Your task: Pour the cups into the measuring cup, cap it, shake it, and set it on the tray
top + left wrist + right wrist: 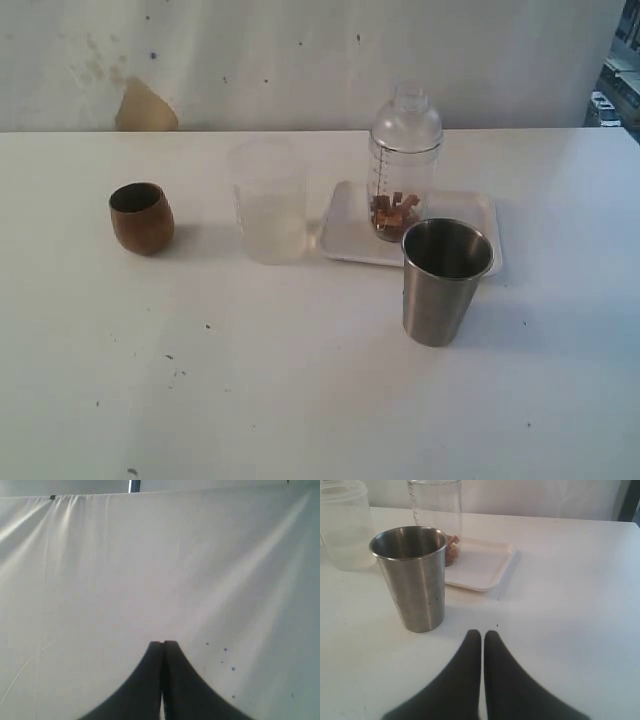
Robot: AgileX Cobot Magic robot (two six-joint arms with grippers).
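The clear measuring cup (404, 165) with its domed lid on stands upright on the white tray (460, 215), brown bits at its bottom. In the right wrist view its lower part (435, 510) shows behind the steel cup (413, 577), on the tray (485, 567). The steel cup (443, 280) stands in front of the tray. The brown wooden cup (141, 217) sits far left. Neither arm appears in the exterior view. My left gripper (163, 643) is shut and faces the white wall. My right gripper (483, 633) is shut and holds nothing, a short way from the steel cup.
A frosted translucent beaker (268, 203) stands just left of the tray, also in the right wrist view (346, 525). The white table (300, 380) carries small dark specks. A wall runs behind the table's far edge.
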